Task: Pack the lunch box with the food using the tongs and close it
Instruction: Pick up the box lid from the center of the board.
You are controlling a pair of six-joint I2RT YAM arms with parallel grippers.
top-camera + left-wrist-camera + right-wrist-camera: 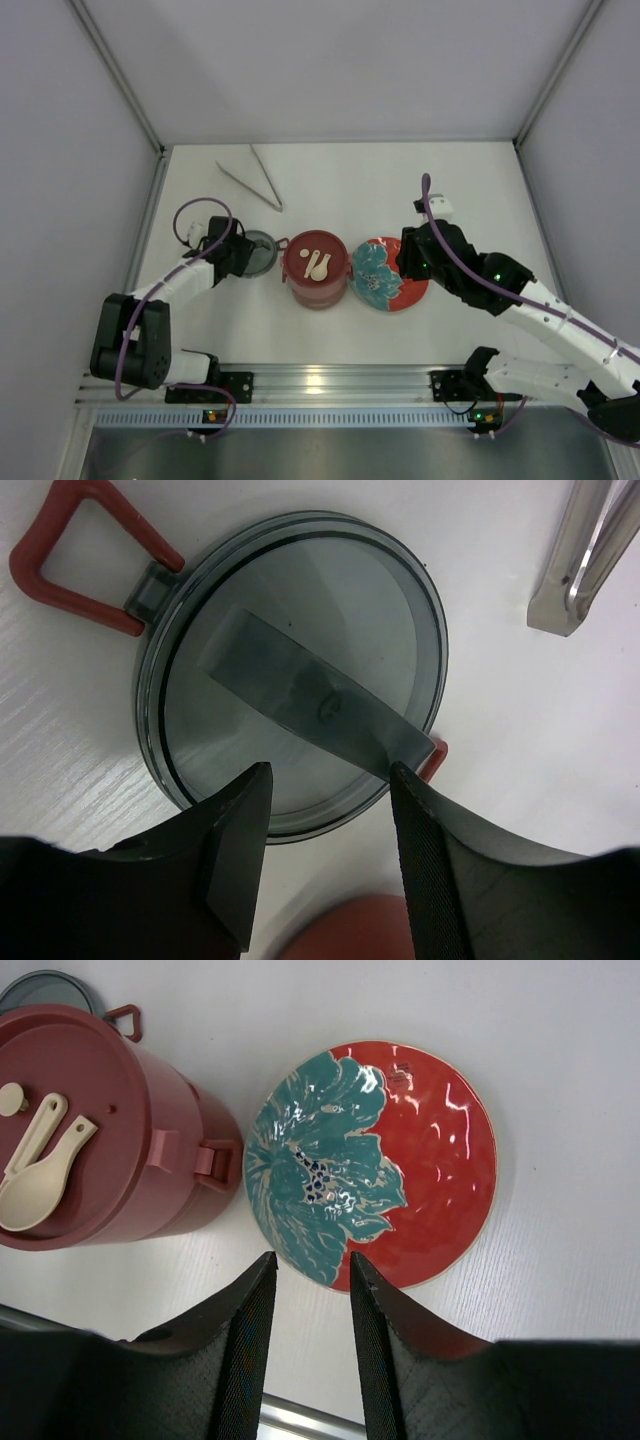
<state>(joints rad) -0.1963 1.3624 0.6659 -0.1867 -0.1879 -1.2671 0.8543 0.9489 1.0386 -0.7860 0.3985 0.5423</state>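
Lunch box (316, 268) just beside plate (402, 287) edge

I'm watching the dusty-pink lunch box (316, 270) standing stacked upright, maroon lid (316, 258) sitting on top; the silvery tongs (250, 186) are lying flat behind it, V-spread, well apart.
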